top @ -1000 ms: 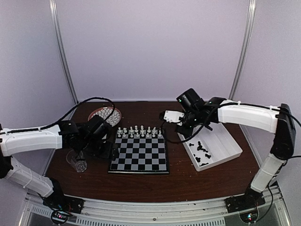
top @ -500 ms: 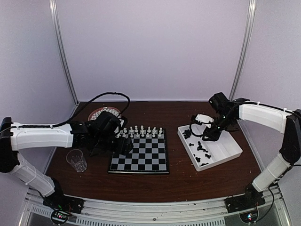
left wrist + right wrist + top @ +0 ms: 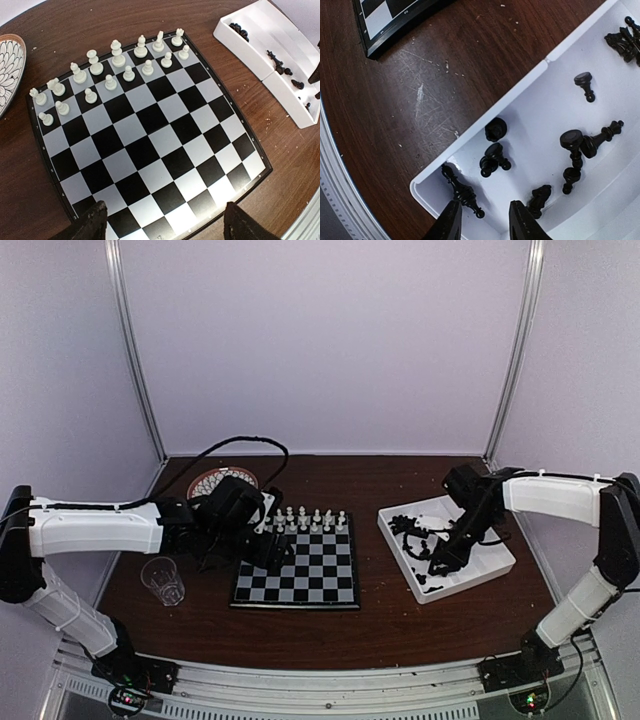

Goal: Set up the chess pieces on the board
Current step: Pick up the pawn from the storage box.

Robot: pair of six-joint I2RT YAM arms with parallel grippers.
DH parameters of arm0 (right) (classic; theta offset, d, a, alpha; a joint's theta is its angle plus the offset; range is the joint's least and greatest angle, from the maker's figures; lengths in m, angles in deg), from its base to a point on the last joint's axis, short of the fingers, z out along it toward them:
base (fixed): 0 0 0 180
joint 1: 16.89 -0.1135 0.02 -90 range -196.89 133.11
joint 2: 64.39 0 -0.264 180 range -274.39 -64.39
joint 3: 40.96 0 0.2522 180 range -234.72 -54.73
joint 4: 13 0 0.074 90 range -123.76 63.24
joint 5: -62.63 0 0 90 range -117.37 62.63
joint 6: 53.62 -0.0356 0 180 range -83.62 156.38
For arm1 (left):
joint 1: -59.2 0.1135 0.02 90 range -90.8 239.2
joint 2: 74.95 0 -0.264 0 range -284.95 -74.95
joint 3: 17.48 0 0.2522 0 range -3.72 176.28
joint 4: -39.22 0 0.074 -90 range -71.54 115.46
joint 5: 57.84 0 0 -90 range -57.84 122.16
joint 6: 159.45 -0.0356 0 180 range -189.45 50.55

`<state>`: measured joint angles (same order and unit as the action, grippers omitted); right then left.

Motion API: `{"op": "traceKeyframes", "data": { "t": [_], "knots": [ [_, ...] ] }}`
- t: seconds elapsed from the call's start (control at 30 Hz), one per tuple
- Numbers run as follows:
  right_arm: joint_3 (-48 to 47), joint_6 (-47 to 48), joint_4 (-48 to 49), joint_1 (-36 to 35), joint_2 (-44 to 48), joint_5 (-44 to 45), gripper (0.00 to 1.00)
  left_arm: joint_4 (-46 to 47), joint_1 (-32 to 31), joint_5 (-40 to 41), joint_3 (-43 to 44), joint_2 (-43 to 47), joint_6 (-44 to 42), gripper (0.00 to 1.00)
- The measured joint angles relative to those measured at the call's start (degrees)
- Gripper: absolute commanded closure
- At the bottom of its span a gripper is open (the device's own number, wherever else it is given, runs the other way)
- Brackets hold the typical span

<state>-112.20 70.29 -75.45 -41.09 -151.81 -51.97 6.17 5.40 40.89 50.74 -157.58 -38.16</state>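
Observation:
The board (image 3: 300, 570) lies mid-table, its far two rows filled with white chess pieces (image 3: 300, 519), all upright (image 3: 115, 65). Several black chess pieces (image 3: 495, 156) lie tipped in a white tray (image 3: 492, 552) to the right. My left gripper (image 3: 272, 550) hovers over the board's near-left part; in the wrist view it is (image 3: 167, 226) open, with only bare checks (image 3: 150, 135) between its fingers. My right gripper (image 3: 440, 562) hangs low in the tray's near end (image 3: 510, 95), jaws (image 3: 484, 216) open a little. A long black piece (image 3: 462, 192) lies beside its left finger, not gripped.
A round patterned plate (image 3: 215, 481) sits far left behind the board, its edge showing in the left wrist view (image 3: 7, 65). A clear glass cup (image 3: 164, 580) stands left of the board. The board's corner (image 3: 385, 22) is near the tray.
My right arm swung from beside the board's far-right corner out over the tray and dropped into its near end. My left gripper moved right, from beside the cup onto the board's left side.

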Motion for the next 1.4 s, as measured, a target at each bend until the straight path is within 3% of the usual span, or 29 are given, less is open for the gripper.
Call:
{"op": "traceKeyframes", "data": {
  "t": [0.67,1.4],
  "knots": [
    [-0.57,-2.27,2.32,-3.02,-8.31,2.71,0.77,0.48,0.00,0.00,-1.60,0.04,0.72,0.20],
    [-2.47,-3.82,3.50,-3.43,-9.66,4.02,0.94,1.68,-0.04,0.00,-2.10,-1.07,1.14,0.20]
  ]
}}
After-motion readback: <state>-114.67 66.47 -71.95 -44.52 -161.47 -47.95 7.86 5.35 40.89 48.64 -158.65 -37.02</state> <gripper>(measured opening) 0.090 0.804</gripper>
